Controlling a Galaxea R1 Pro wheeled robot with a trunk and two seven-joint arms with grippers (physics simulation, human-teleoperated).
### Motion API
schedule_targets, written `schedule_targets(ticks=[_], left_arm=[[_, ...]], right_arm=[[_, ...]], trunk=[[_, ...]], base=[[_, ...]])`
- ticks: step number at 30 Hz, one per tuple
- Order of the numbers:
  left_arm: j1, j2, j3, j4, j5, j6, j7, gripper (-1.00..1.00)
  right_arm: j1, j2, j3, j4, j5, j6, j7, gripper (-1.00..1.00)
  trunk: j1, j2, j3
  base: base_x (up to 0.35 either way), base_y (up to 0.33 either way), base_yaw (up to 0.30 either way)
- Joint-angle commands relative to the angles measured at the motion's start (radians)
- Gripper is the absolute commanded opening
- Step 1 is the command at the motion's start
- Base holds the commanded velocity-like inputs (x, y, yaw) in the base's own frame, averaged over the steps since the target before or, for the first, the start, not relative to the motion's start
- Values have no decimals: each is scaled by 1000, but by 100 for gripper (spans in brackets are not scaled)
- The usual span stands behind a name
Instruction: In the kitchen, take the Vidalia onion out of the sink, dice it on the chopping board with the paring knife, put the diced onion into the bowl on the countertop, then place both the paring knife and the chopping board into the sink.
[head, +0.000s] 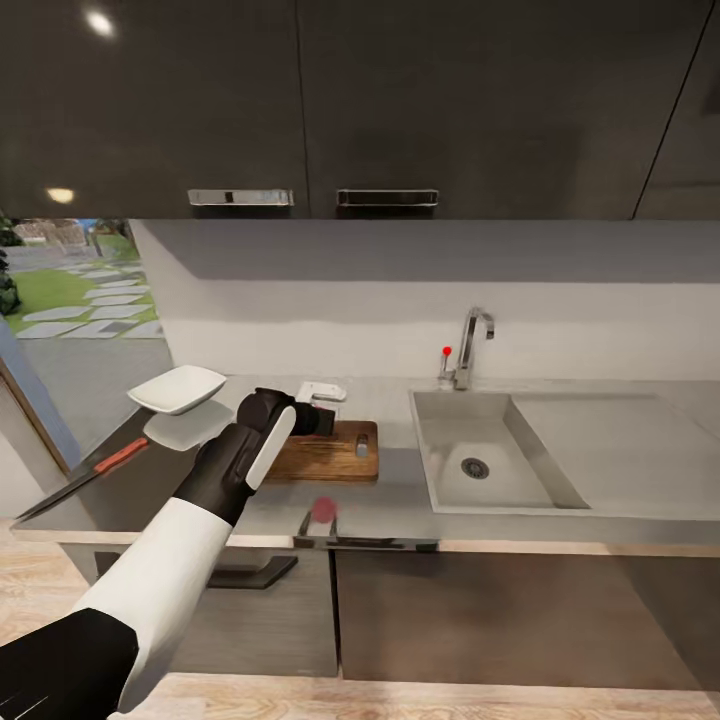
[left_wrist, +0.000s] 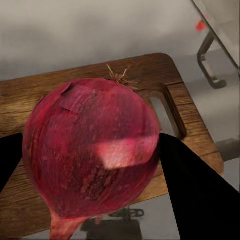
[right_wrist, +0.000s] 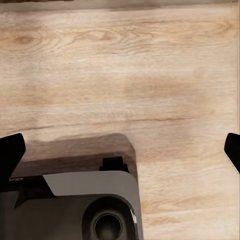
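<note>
We've got the L gripper (left_wrist: 95, 165) clamped on the onion (left_wrist: 92, 150) just above the board (left_wrist: 172, 80) on the countertop (head: 400, 500) w/ sink (head: 480, 460) to its right, bowl (head: 178, 388) & knife (head: 85, 480) off left, R gripper (right_wrist: 120, 150) spread wide over floor (right_wrist: 120, 65).

Glossy black upper cabinets (head: 400, 100) over a white wall (head: 330, 310) — pale wood plank floor (right_wrist: 120, 65) below.
</note>
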Motion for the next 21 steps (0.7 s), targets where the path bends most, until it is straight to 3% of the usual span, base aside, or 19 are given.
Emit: schedule_targets(ticks=[1, 8, 21], left_arm=[[-1, 1, -1, 6, 11, 3, 9, -100], [-1, -1, -1, 46, 12, 2, 10, -100], [-1, -8, -1, 52, 12, 2, 10, -100]], right_arm=[[-1, -2, -1, -7, -5, -9, 2, 100], [-1, -5, 1, -66, -2, -22, 2, 100], [-1, -26, 4, -71, -1, -98, 4, 100]], trunk=[[0, -1, -1], [0, -1, -1], [0, -1, -1]], base=[[0, 2, 0], [0, 0, 0], [0, 0, 0]])
